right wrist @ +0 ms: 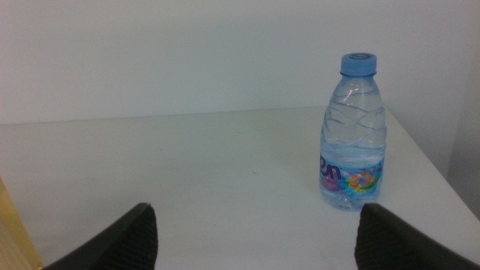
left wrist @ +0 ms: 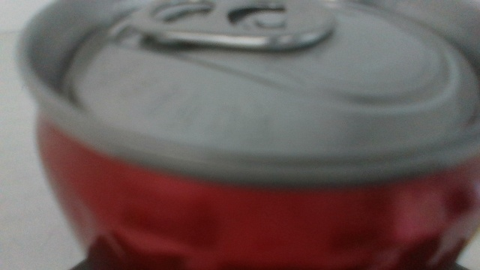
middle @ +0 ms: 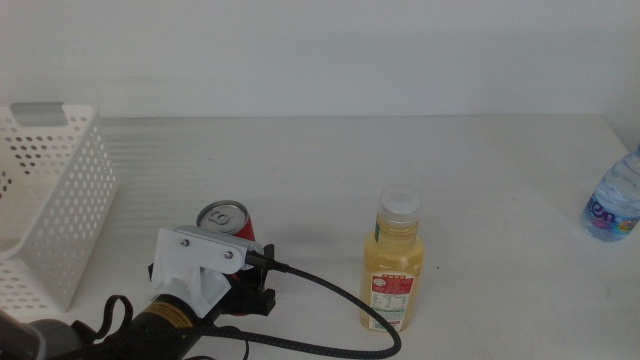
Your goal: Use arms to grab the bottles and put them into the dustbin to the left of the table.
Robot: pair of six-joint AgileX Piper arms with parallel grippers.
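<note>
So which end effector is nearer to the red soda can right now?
Left. The left end effector is right at the red soda can, which fills its wrist view. The right end effector waits across the table, facing the water bottle.

left tool low, near front edge; right tool jaws spread
</note>
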